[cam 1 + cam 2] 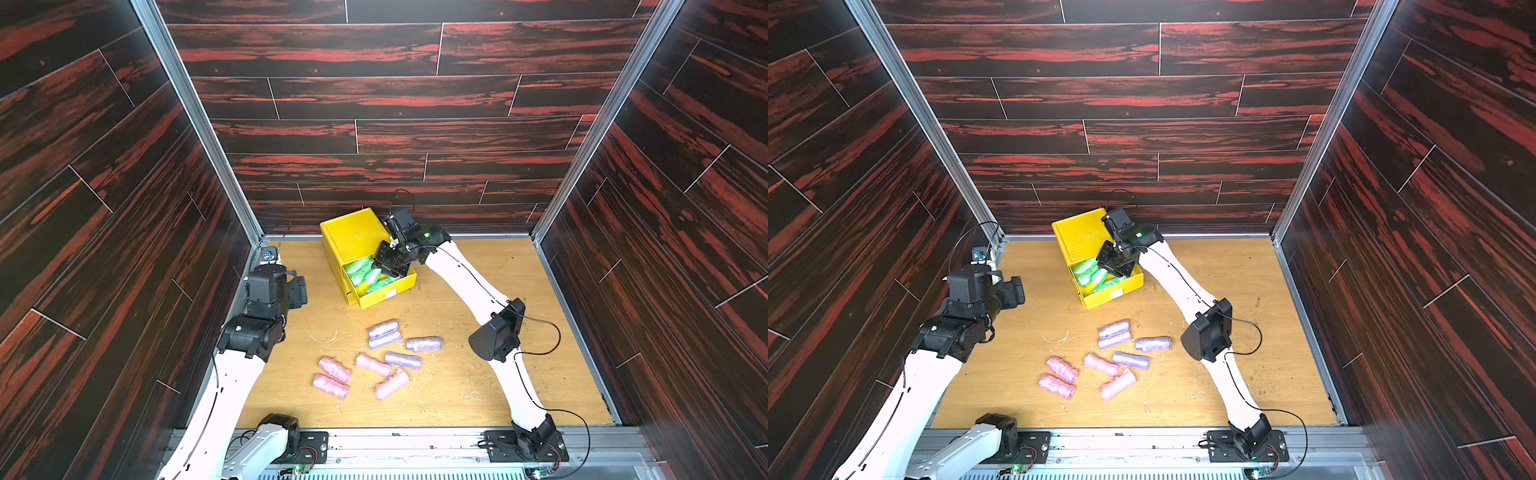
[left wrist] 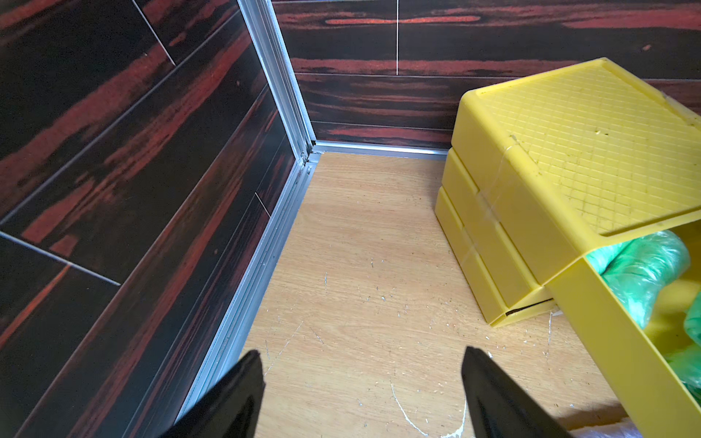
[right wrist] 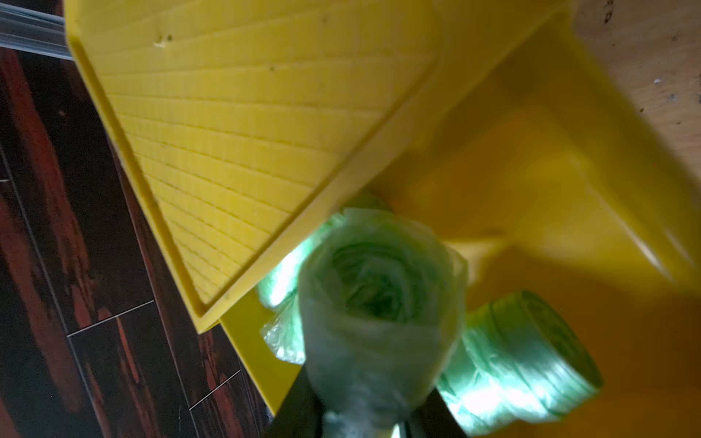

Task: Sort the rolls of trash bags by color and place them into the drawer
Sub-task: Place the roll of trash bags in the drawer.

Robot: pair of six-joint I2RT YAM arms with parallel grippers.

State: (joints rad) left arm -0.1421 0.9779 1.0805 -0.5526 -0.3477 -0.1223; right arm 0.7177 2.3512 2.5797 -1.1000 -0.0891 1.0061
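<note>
The right claw (image 1: 392, 266) is positioned over the pulled-out top drawer (image 1: 390, 294) of the bright yellow ribbed-plastic chest of drawers (image 1: 353, 235). The chest stands at the back of the wooden tabletop (image 1: 478, 395). In the right wrist view the claw's fingers (image 3: 294, 407) are closed on one crinkly green plastic roll of trash bags (image 3: 379, 303), seen end-on inside the drawer opening. Other green rolls (image 1: 360, 267) lie side by side in the same drawer.

The left claw (image 2: 362, 394) hangs wide with nothing between its fingers. It is over bare tabletop near the left wall (image 2: 132, 189), beside the chest and not touching it.

Four lavender-purple rolls (image 1: 1114, 334) and four pink rolls (image 1: 1062, 370) lie loose in the middle of the tabletop. The purple group is nearer the chest and the pink group nearer the front edge. Both groups are well apart from either claw.
</note>
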